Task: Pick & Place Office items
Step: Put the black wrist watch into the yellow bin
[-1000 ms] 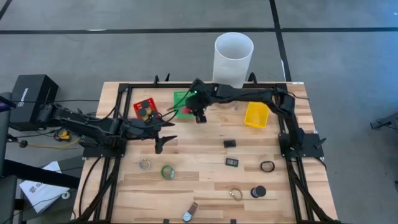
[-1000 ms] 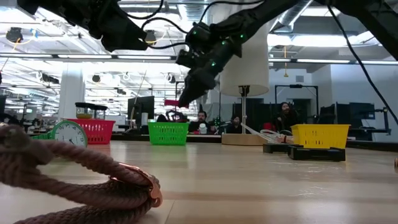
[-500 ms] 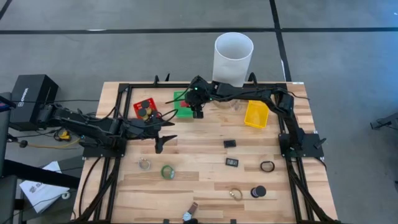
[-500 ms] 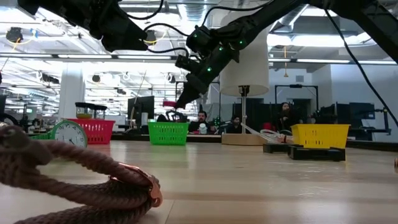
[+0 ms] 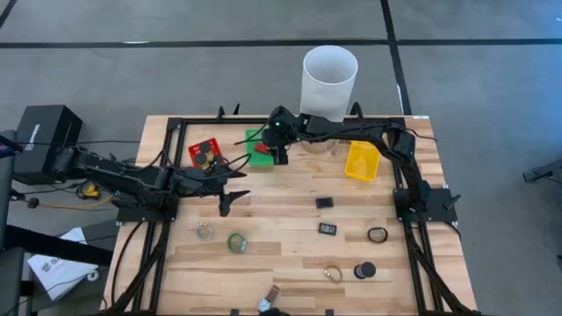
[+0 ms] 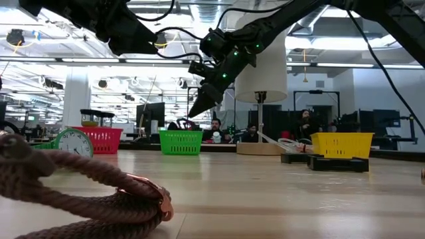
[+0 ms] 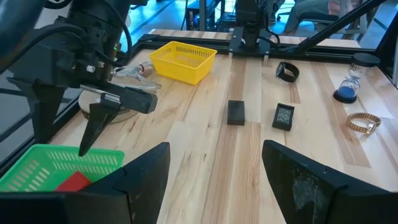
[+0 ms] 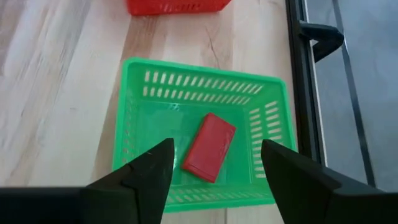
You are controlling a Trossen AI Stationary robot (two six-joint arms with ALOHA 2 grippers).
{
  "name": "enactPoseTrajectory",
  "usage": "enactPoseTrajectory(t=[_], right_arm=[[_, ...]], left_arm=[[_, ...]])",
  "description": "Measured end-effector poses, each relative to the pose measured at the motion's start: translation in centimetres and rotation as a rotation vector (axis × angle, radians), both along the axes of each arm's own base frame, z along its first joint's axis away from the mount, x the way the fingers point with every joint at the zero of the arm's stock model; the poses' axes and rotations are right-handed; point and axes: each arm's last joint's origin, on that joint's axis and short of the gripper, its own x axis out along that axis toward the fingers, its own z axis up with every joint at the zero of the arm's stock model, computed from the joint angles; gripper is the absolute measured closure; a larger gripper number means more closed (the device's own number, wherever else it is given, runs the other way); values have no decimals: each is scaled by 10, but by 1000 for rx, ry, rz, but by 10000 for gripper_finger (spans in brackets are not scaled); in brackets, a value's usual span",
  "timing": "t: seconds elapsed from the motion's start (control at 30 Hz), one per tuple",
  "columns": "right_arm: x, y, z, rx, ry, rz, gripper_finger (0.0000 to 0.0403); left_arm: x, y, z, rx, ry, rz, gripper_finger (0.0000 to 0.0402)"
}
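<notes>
Red block (image 8: 209, 147) inside green bin (image 8: 137, 130)

A grey floor (image 5: 132, 70) crossed by dark lines surrounds the wooden table (image 5: 290, 219); beyond it an open hall, rows of ceiling strip lights (image 6: 53, 61) glowing; white columns (image 6: 76, 99) stand; people sit at desks with monitors (image 6: 372, 123) far back.

table (image 8: 56, 74): pale planked wood, matt | green bin (image 8: 134, 124): slotted glossy plastic | red block (image 8: 209, 147): smooth matt | wristwatch (image 7: 364, 122): shiny metal
</notes>
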Motion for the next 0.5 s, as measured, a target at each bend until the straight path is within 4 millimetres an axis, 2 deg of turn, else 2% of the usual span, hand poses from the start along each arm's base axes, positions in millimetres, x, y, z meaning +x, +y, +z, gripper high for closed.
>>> enactPoseTrajectory(t=[0.5], right_arm=[[3,20,0,39,34,-15,206]], left_arm=[[0,0,0,0,1,0,152]])
